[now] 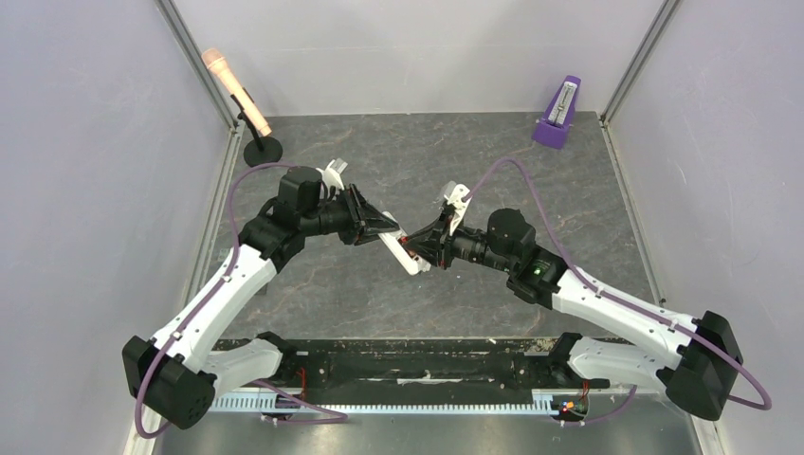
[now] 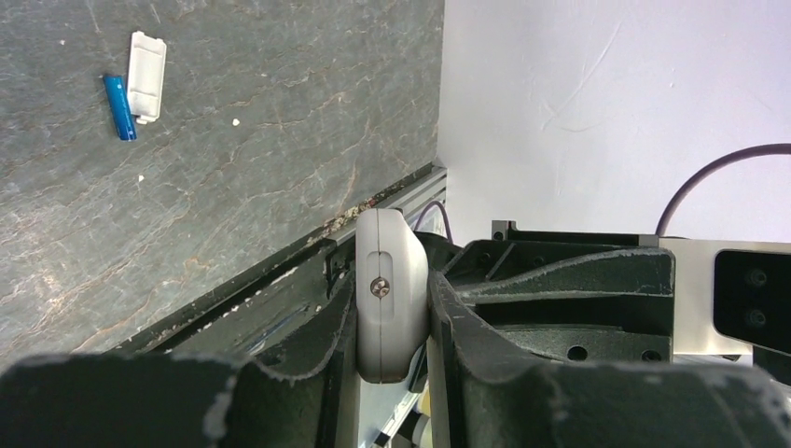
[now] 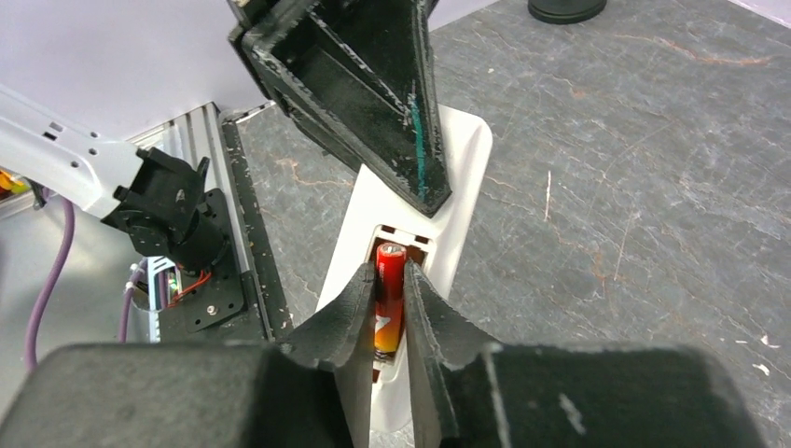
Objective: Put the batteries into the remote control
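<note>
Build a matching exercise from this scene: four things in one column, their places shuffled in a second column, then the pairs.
Things
1. red battery
2. blue battery
3. remote
4. metronome

Places
A. clamped in the left tool
B. at the far right corner of the table
C. flat on the table beside a white cover
D. in the right tool, against the remote

Pairs: 1-D, 2-C, 3-A, 4-B
</note>
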You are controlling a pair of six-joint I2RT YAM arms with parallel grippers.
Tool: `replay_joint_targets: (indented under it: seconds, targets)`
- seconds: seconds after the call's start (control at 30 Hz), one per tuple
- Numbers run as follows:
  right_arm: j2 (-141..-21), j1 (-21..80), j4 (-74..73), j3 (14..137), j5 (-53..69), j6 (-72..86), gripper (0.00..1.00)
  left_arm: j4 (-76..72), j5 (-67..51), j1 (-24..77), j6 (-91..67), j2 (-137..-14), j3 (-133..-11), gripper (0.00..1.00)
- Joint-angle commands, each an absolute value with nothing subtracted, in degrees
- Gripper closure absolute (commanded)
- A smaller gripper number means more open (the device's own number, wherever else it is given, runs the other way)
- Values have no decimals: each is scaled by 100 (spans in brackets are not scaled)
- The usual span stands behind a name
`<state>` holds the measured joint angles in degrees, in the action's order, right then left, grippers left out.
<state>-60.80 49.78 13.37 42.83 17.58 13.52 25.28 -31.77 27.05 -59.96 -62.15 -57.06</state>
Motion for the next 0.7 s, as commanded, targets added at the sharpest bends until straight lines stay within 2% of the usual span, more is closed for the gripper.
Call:
replay_joint_targets:
  seconds: [0.0, 0.67]
  targets:
    - [-6286, 4992, 820, 4559, 1540, 1369, 80, 2294, -3454, 2655, -5904, -6148, -5924, 98]
    - [-6115, 4984, 597, 4772, 1620, 1845, 55, 2523, -3248, 2552, -5449, -6198, -5907, 98]
